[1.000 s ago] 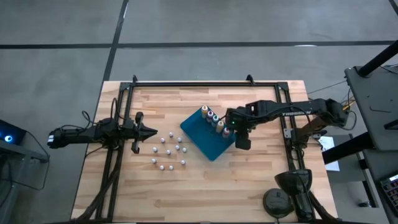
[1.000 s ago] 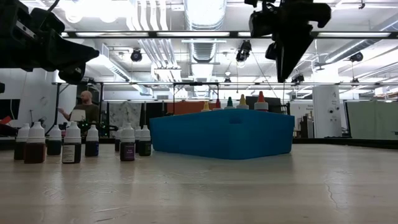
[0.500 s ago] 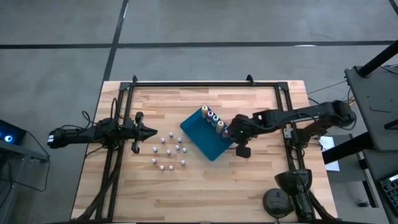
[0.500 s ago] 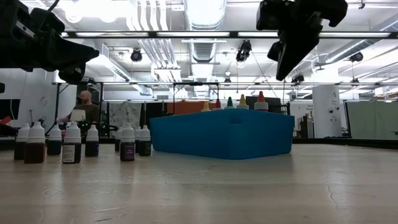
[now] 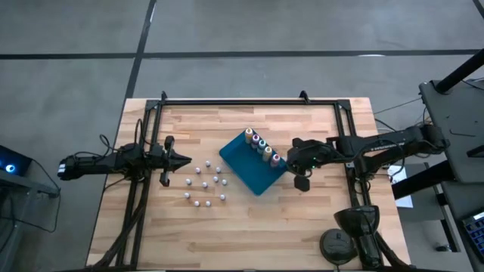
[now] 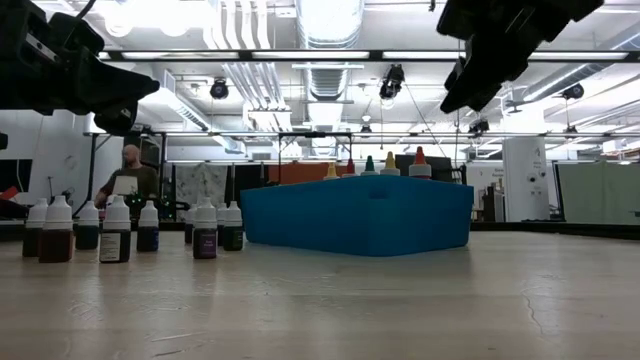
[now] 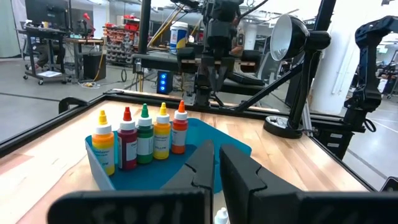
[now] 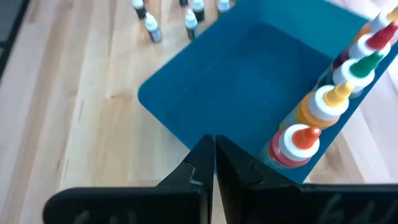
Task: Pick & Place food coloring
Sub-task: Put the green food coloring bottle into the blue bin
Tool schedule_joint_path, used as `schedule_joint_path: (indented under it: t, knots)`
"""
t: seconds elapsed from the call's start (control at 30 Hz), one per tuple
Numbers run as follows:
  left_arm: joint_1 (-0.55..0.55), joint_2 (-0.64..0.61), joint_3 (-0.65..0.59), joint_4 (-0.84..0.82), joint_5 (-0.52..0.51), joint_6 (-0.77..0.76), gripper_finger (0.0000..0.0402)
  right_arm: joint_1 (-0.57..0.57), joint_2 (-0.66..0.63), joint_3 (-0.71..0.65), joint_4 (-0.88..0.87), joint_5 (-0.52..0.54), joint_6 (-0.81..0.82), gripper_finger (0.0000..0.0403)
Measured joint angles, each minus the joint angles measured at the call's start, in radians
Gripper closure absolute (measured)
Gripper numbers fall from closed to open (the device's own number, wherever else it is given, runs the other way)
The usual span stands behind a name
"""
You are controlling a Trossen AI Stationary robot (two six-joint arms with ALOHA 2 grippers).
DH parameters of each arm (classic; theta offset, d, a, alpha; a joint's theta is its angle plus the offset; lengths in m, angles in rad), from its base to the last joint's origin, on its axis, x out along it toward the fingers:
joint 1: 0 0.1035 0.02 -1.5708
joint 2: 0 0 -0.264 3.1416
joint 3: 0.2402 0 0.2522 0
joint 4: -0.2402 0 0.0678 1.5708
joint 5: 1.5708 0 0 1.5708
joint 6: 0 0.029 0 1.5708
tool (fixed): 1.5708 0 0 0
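Five food coloring bottles with coloured tops (image 5: pixel 262 146) (image 8: pixel 329 106) (image 7: pixel 142 137) stand upright in a row along one wall of the blue tray (image 5: pixel 246 168) (image 8: pixel 249 81). Several smaller white-topped bottles (image 5: pixel 204 183) (image 6: pixel 118 228) stand on the wood to the tray's left. My right gripper (image 5: pixel 295 160) (image 8: pixel 214 142) (image 6: pixel 455 100) hangs shut in the air over the tray's right corner, slanting down toward it and touching nothing. My left gripper (image 5: pixel 185 159) (image 7: pixel 216 154) waits shut above the table, left of the small bottles, pointing at the tray.
A black frame rail (image 5: pixel 249 100) runs round the table's far and side edges. A lamp-like round base (image 5: pixel 349 233) stands at the near right corner. Bare wood (image 5: pixel 249 234) lies toward the near edge. A person (image 6: pixel 128 172) stands in the room behind.
My right gripper has moved slightly toward the table's near edge, tipping from pointing straight down to slanting. The bottles and the tray have stayed where they were.
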Motion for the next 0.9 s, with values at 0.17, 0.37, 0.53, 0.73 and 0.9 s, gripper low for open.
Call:
schedule_joint_path:
  t: [0.17,0.37,0.53,0.73,0.9]
  knots:
    - [0.0,0.0,0.0,0.0,0.0,0.0,0.0402,-0.019,-0.082,-0.024,0.002,0.002,-0.086,0.0394]
    - [0.0,0.0,0.0,0.0,0.0,0.0,0.0402,-0.051,-0.192,-0.076,0.003,0.002,-0.099,0.0394]
    - [0.0,0.0,0.0,0.0,0.0,0.0,0.0402,-0.064,-0.301,-0.149,0.003,0.002,-0.099,0.0394]
    - [0.0,0.0,0.0,0.0,0.0,0.0,0.0402,-0.064,-0.421,-0.233,0.025,0.002,-0.156,0.0394]
    - [0.0,0.0,0.0,0.0,0.0,0.0,0.0402,-0.064,-0.513,-0.297,0.101,0.002,-0.143,0.0394]
